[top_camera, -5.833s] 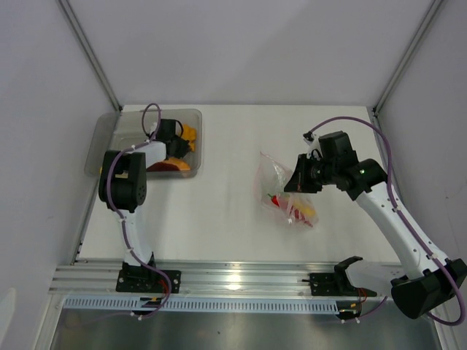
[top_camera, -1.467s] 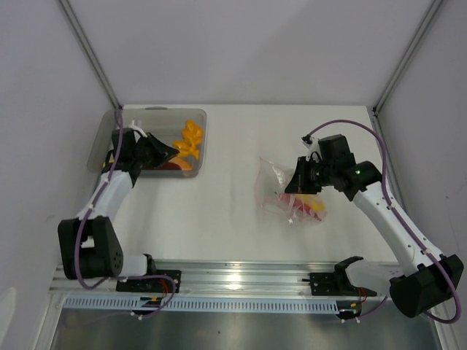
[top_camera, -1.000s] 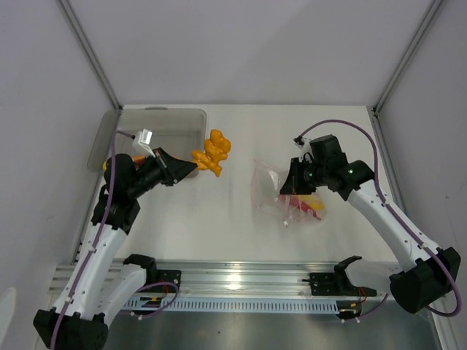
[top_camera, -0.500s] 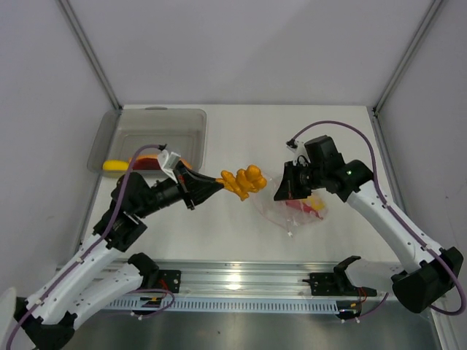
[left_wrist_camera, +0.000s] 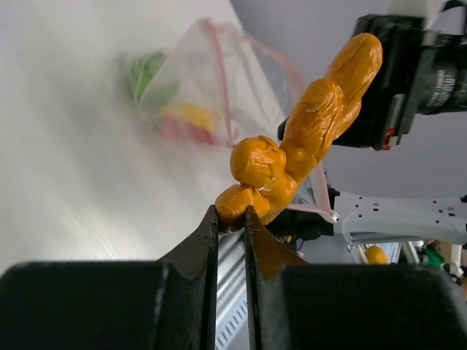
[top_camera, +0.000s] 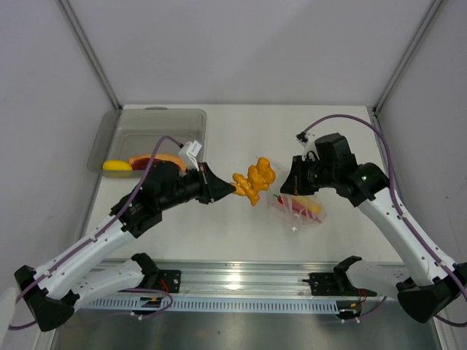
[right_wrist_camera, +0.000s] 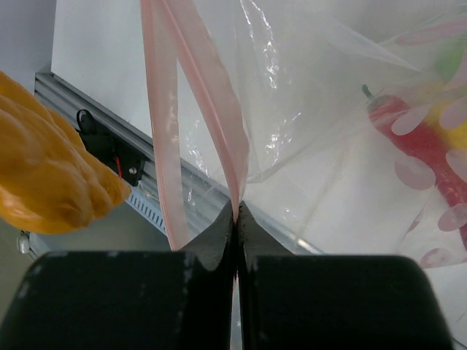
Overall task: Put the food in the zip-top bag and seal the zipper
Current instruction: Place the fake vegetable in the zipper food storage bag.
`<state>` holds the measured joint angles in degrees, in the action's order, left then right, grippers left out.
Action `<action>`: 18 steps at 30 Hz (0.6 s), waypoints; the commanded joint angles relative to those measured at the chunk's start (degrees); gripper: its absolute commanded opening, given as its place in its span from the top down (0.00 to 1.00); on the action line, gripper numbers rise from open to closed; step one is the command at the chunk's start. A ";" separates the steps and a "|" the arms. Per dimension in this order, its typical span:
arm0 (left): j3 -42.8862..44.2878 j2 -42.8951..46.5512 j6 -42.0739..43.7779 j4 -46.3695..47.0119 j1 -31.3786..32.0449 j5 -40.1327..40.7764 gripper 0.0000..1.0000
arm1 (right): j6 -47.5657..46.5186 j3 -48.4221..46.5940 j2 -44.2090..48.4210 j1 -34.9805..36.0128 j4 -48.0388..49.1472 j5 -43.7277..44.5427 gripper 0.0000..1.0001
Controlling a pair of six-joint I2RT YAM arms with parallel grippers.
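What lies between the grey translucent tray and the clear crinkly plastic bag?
In the top view, the left tool, shut on a lumpy orange toy food piece, hangs between the grey translucent tray and the clear crinkly plastic bag.

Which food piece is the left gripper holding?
The lumpy orange piece; the red chili lies in the bag, the yellow piece in the tray.

Grey tray on white table
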<state>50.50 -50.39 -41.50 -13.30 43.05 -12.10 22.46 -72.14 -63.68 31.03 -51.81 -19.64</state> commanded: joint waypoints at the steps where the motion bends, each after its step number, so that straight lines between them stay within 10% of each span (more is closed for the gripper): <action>1: 5.99 -0.14 -12.02 -10.56 3.96 6.18 0.99 | 0.57 -0.46 0.92 0.87 4.25 4.86 1.00; 18: 17.95 -9.01 -24.87 -36.07 6.52 7.79 0.99 | -2.06 1.65 1.89 14.58 11.82 19.63 1.00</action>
<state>63.37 -57.84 -63.66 -42.33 49.01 -4.64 21.93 -70.98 -62.89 43.11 -43.62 -4.80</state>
